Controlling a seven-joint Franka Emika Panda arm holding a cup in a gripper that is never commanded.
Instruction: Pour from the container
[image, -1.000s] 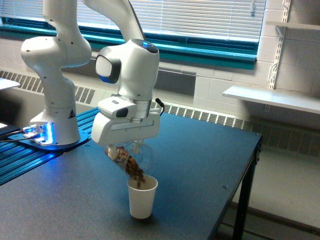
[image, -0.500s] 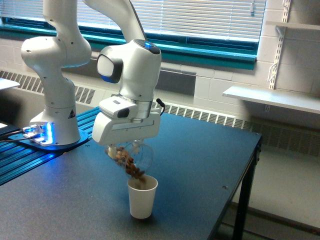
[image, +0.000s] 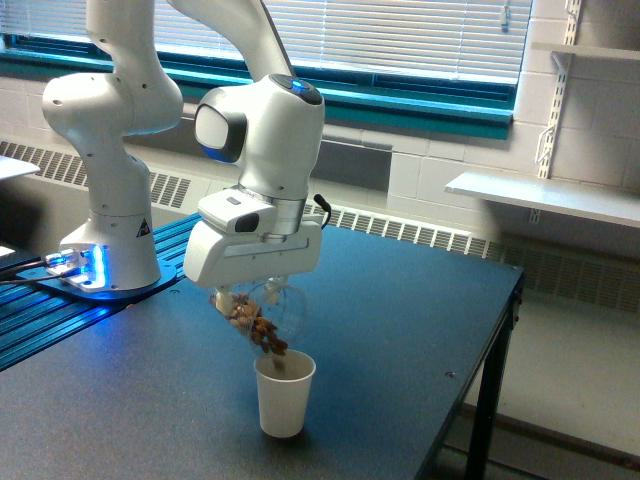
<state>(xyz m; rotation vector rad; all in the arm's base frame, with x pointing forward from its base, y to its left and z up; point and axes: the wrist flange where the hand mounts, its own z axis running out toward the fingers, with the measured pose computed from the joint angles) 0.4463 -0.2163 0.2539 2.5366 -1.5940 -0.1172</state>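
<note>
Directly below the gripper (image: 258, 300) stands the white paper cup (image: 285, 394) on the dark table (image: 400, 320), catching brown pieces. We see the gripper clamped on the clear container (image: 268, 310), tipped mouth-down just under the hand (its fingers are hidden by the housing). To pour well, we judge the spout should sit over the cup's centre and tilt slowly. Beyond the hand rises the arm's base (image: 105, 240).
</note>
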